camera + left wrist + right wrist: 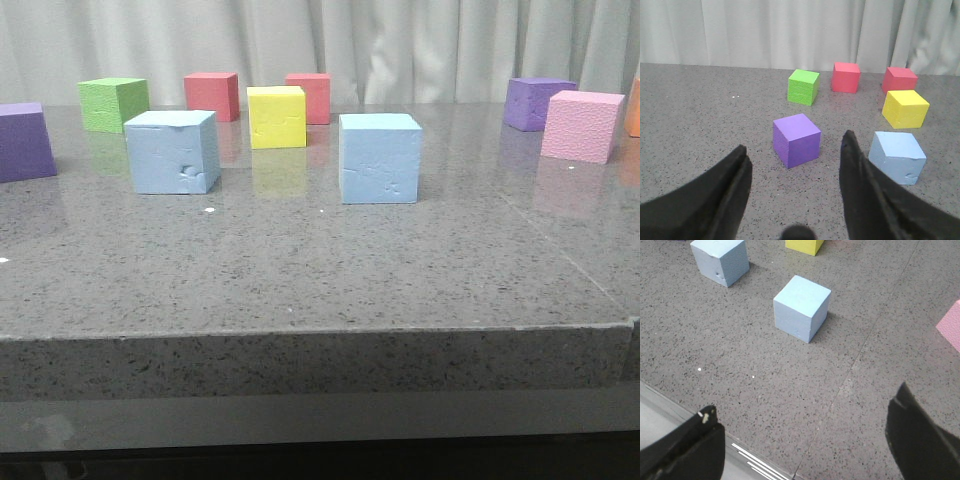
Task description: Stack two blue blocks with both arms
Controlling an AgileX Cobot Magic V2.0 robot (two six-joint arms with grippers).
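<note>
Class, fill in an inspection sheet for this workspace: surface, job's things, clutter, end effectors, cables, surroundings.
Surface: grey speckled stone table, glossy.
Job's things: two pale blue foam cubes, left one and right one, apart, unstacked.
Clutter: green cube, two red cubes, yellow cube, two purple cubes, pink cube.
End effectors: left end effector and right end effector open, empty.
Cables: nothing seen.
Surroundings: pale curtain.
</note>
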